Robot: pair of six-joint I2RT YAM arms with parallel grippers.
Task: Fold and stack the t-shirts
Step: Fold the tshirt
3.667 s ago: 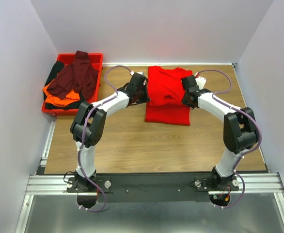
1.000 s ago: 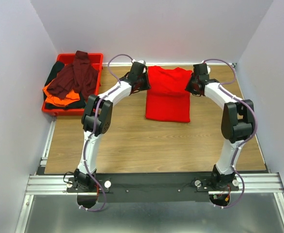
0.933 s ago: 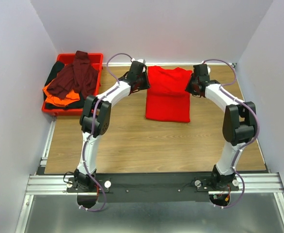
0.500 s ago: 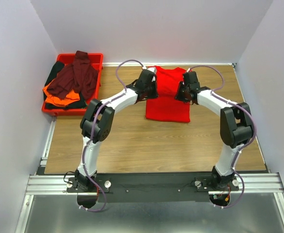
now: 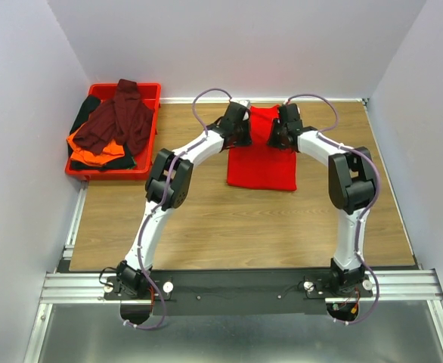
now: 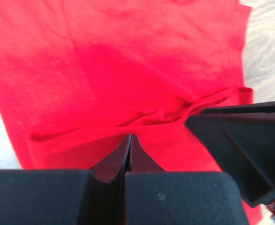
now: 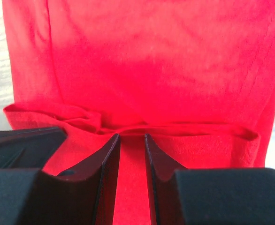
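The bright red t-shirt (image 5: 261, 166) lies partly folded on the table at the back middle; it fills the left wrist view (image 6: 128, 61) and the right wrist view (image 7: 147, 56). My left gripper (image 5: 244, 134) (image 6: 130, 137) is shut, its tips on or just over the shirt by the folded edge, holding nothing. My right gripper (image 5: 279, 134) (image 7: 132, 136) stands close beside it, its jaws narrowly apart with red cloth between them. The maroon t-shirt (image 5: 119, 121), orange t-shirt (image 5: 93, 148) and black t-shirt (image 5: 85, 113) lie heaped in the tray.
A rigid red plastic tray (image 5: 104, 175) stands at the back left of the wooden table (image 5: 206, 212). White walls close in the back and both sides. A metal rail (image 5: 236, 283) runs along the near edge.
Both grippers have moved inward from the shirt's far corners toward its middle. They now sit close together.
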